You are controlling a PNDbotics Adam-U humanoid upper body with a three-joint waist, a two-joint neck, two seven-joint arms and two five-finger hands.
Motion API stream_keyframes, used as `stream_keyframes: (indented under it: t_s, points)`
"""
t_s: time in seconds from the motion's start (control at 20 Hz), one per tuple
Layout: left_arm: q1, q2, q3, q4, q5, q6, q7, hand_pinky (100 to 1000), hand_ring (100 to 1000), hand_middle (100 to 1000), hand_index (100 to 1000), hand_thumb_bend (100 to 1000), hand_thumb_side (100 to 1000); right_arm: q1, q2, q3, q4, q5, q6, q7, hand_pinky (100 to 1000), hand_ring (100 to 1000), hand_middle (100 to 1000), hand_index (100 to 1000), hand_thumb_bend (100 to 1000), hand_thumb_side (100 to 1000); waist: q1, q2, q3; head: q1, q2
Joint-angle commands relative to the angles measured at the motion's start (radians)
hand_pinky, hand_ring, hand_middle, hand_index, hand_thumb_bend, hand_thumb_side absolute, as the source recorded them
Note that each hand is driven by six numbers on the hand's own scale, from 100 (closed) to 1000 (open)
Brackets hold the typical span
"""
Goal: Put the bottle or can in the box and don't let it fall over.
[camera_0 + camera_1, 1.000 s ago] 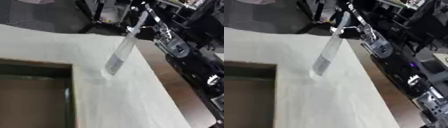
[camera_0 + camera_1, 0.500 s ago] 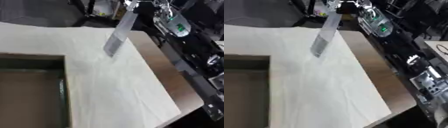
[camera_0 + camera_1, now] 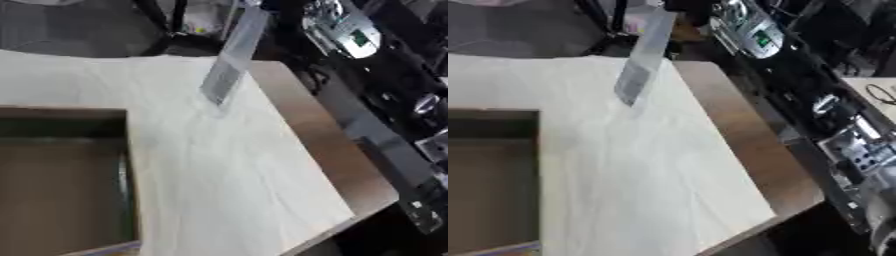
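White cloth-covered table (image 3: pixel 219 165) carries an open brown cardboard box (image 3: pixel 61 175) at left; a clear, tilted plastic bottle (image 3: pixel 232 57) hangs above; finger positions cannot be told.

— Item one: what do we list for the right arm (image 3: pixel 385 100)?
— We enter it as a long black shell with hard-edged panels, running down the right side of both views.
— Fittings?
— Near its upper end we note a silver housing (image 3: pixel 343 26) bearing a small green patch (image 3: pixel 359 37). Further down we record a round silver joint (image 3: pixel 426 102), then a pale silver block (image 3: pixel 852 149) with small dark details we cannot make out.
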Motion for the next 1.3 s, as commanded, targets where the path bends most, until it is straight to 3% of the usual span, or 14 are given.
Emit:
stream_keyframes:
  t_s: [0.05,0.35,0.6,0.85,1.05,1.3]
  points:
    - [-0.012,0.033,-0.004,-0.015,0.021,0.003,-0.007,632,367,765,846,164,826,-0.028,-0.034,-0.002,-0.031,-0.016,0.029,-0.002,510,237,182,161,328,125,0.008,-0.035,-0.005,-0.015,0.019]
    - [-0.025,0.053,-0.018,-0.015,0.055,0.012,-0.021,633,371,764,844,165,818,-0.082,-0.009,0.037,-0.055,-0.021,0.099,-0.002,514,239,185,165,317,118,0.011,-0.066,-0.005,-0.020,0.045]
    - [-0.051,0.088,-0.036,-0.015,0.081,0.021,-0.027,636,381,768,850,154,804,-0.123,0.022,0.068,-0.073,-0.010,0.122,0.006,519,243,189,169,304,109,0.012,-0.092,-0.008,-0.002,0.081]
    - [-0.099,0.211,-0.049,-0.015,0.147,-0.078,0.004,671,453,785,864,136,767,-0.158,0.040,0.093,-0.080,-0.022,0.146,0.009,519,244,191,171,299,100,0.025,-0.115,0.003,-0.013,0.100]
    - [-0.114,0.345,-0.038,-0.015,0.220,-0.176,0.103,682,484,795,871,133,747,-0.186,0.058,0.109,-0.082,-0.029,0.173,0.010,521,246,193,172,294,100,0.038,-0.124,0.019,-0.024,0.114]
    - [-0.136,0.464,-0.037,-0.015,0.291,-0.220,0.208,682,493,792,868,130,735,-0.244,0.104,0.138,-0.083,0.013,0.212,0.009,518,246,192,173,296,100,0.047,-0.135,0.031,-0.029,0.124]
